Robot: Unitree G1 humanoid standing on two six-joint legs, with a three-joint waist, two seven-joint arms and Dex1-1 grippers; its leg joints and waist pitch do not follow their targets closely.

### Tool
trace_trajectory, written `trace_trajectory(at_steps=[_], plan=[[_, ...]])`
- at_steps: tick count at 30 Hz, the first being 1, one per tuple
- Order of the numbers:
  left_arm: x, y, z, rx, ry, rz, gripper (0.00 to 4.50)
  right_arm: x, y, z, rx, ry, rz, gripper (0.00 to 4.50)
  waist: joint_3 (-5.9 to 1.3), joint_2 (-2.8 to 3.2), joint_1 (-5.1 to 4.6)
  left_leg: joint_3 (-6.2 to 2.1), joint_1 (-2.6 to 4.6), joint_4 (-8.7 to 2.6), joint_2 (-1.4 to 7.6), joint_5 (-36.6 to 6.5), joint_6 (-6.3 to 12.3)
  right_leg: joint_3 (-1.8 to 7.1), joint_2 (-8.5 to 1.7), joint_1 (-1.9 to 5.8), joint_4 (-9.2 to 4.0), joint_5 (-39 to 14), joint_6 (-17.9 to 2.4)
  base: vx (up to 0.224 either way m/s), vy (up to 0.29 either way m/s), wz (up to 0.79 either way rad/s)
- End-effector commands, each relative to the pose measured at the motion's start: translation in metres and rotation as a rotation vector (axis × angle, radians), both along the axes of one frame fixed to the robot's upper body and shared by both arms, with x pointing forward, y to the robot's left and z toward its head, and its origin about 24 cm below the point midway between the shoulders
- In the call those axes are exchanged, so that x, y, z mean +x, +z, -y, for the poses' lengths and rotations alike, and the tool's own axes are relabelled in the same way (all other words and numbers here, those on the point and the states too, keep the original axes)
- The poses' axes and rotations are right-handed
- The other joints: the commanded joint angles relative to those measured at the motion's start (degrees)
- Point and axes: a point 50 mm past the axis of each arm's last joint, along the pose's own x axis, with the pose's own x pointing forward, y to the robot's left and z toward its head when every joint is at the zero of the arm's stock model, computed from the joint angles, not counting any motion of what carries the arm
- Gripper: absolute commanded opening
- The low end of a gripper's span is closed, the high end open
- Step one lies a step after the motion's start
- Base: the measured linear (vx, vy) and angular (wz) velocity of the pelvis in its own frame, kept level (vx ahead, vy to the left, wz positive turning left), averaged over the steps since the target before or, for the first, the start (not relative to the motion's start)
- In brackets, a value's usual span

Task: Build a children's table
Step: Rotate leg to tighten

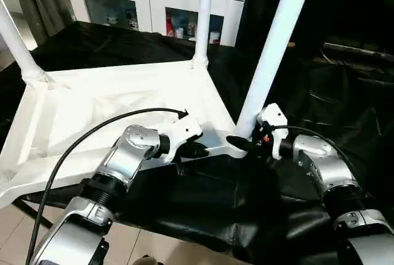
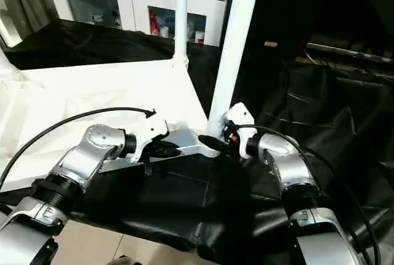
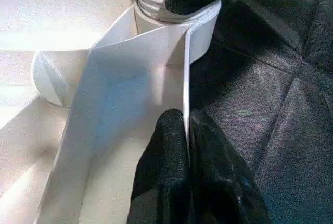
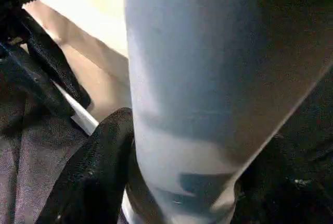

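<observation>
The children's table top [image 1: 92, 105] lies upside down, ribbed side up, on a black cover. Three white legs stand in its corner sockets: one at the far left [image 1: 15, 43], one at the back [image 1: 203, 12] and one at the near right corner [image 1: 274, 49]. My left gripper [image 1: 197, 150] is shut on the thin front rim [image 3: 186, 78] of the top, a short way from that near right corner. My right gripper [image 1: 243, 142] sits at the base of the near right leg [image 4: 192, 78], one black finger [image 4: 99, 172] on each side, pressed against it.
Black sheeting [image 1: 203, 203] covers the work surface and drapes off to the right. A white cabinet with glass doors [image 1: 154, 6] stands behind. A black cable [image 1: 80, 142] arcs over my left forearm. Tiled floor [image 1: 12, 222] shows at the near left.
</observation>
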Motion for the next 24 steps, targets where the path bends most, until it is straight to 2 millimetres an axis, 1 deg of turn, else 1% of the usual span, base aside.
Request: trace_trajectory(at_steps=[1,2,4,6,8,14,17,24], plan=[[-0.005,-0.016,-0.006,0.027,0.032,-0.06,0.0,-0.001,-0.006,0.001,0.009,-0.012,-0.03,2.53,-3.31,-0.51,0.07,-1.84,0.78,-4.38,3.54,-14.4,1.71,3.48,-4.86,2.3,-4.93,-17.2,-11.1,0.0,0.0,0.0],[-0.005,-0.016,-0.006,0.027,0.032,-0.06,0.0,-0.001,-0.005,0.002,0.027,-0.014,-0.037,3.08,-3.25,-0.47,0.08,-1.9,0.83,-4.44,3.6,-14.7,1.69,3.46,-4.84,2.23,-5.01,-17.8,-11.0,0.0,0.0,0.0],[-0.004,-0.016,-0.006,0.027,0.032,-0.058,0.0,-0.001,-0.003,0.003,0.047,-0.019,-0.047,3.08,-3.26,-0.43,0.05,-1.9,0.84,-4.45,3.63,-15.0,1.53,3.47,-4.85,2.21,-5.06,-18.1,-11.0,0.0,0.0,0.0],[-0.004,-0.016,-0.006,0.027,0.03,-0.058,0.0,-0.001,-0.002,0.005,0.049,-0.008,-0.052,3.38,-3.29,-0.56,0.04,-1.92,0.79,-4.46,3.62,-15.0,1.61,3.45,-4.84,2.28,-5.0,-18.1,-10.9,0.0,0.0,0.0],[-0.004,-0.016,-0.006,0.026,0.029,-0.059,0.0,-0.002,-0.002,0.006,0.042,-0.005,-0.051,3.52,-3.29,-0.48,0.06,-1.89,0.77,-4.45,3.64,-14.8,1.6,3.47,-4.85,2.24,-5.0,-17.8,-10.9,0.0,0.0,0.0],[-0.004,-0.016,-0.006,0.023,0.027,-0.06,0.0,-0.002,-0.004,0.011,0.005,-0.025,-0.042,4.04,-3.23,-0.56,0.05,-1.89,0.77,-4.46,3.58,-14.9,1.46,3.45,-4.87,2.18,-5.12,-18.8,-10.7,0.0,0.0,0.0],[-0.004,-0.017,-0.006,0.024,0.027,-0.06,0.0,-0.002,-0.006,0.011,-0.018,-0.032,-0.034,4.04,-3.18,-0.57,0.05,-1.91,0.8,-4.48,3.59,-15.1,1.35,3.47,-4.9,2.1,-5.22,-19.6,-10.4,0.0,0.0,0.0],[-0.004,-0.017,-0.006,0.025,0.026,-0.062,0.0,-0.001,-0.004,0.011,0.022,-0.042,-0.04,4.04,-3.16,-0.45,0.02,-1.97,0.81,-4.57,3.64,-15.7,1.28,3.48,-4.87,2.1,-5.21,-19.5,-10.5,0.0,0.0,0.0]])
